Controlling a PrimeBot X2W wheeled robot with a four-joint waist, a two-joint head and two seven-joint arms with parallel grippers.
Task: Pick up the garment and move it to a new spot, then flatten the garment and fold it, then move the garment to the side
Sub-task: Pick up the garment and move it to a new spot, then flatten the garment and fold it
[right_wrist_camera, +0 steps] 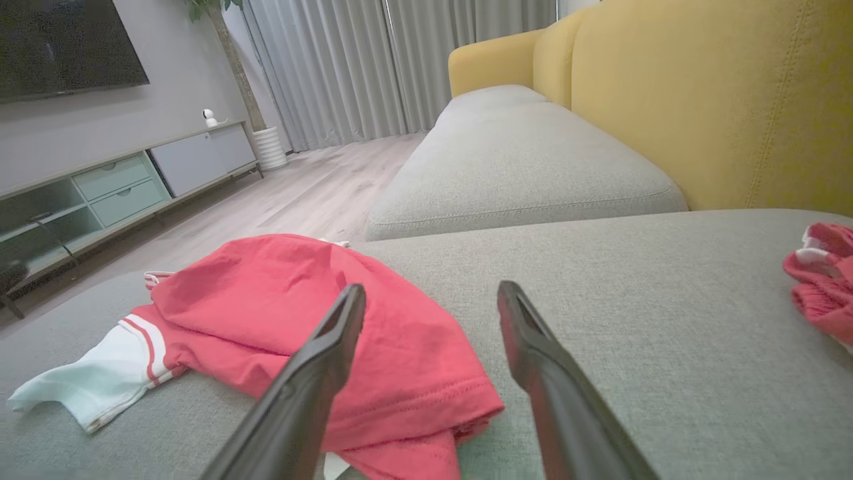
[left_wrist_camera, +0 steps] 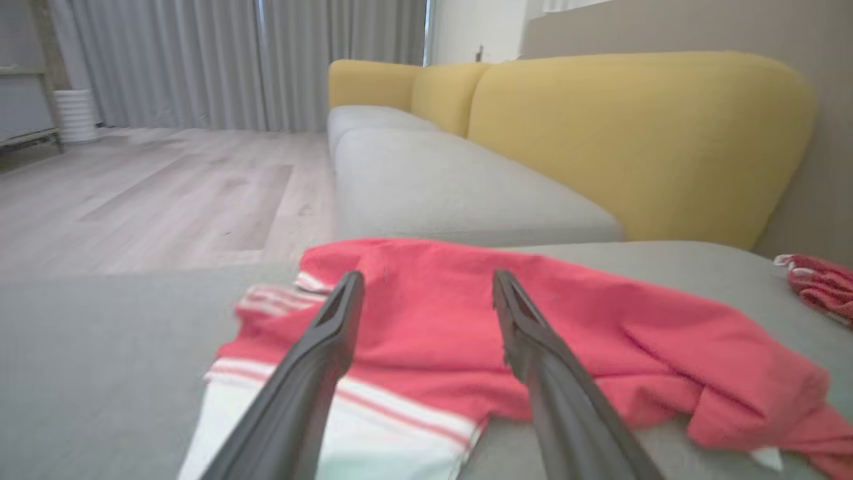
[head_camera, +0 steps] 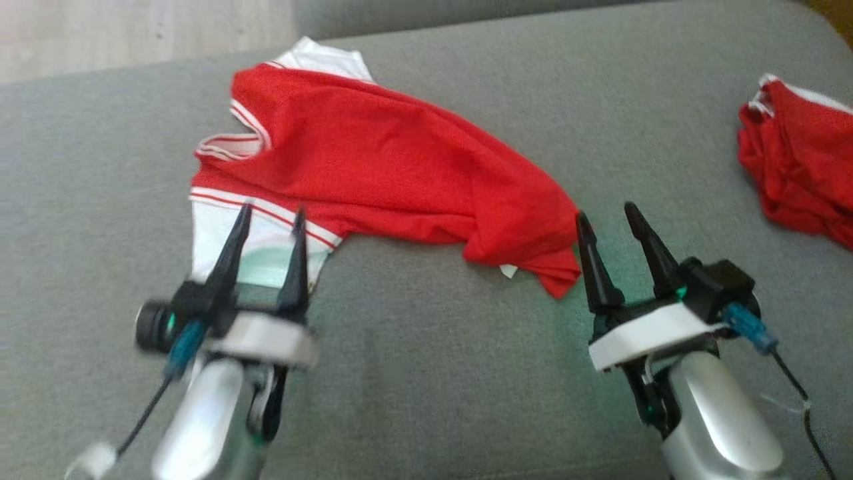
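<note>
The red and white shirt [head_camera: 386, 160] lies crumpled across the far left of the grey cushion [head_camera: 426, 373], one white sleeve close to the cushion's far edge, with wood floor [head_camera: 133, 33] beyond; bare cushion spreads in front and to the right, up to a red bundle [head_camera: 800, 167] at the right edge; the left gripper [head_camera: 271, 211] hovers over the near white sleeve, fingers spread, empty; the right gripper [head_camera: 606, 212] stands just beside the shirt's right end, fingers apart, holding nothing.
</note>
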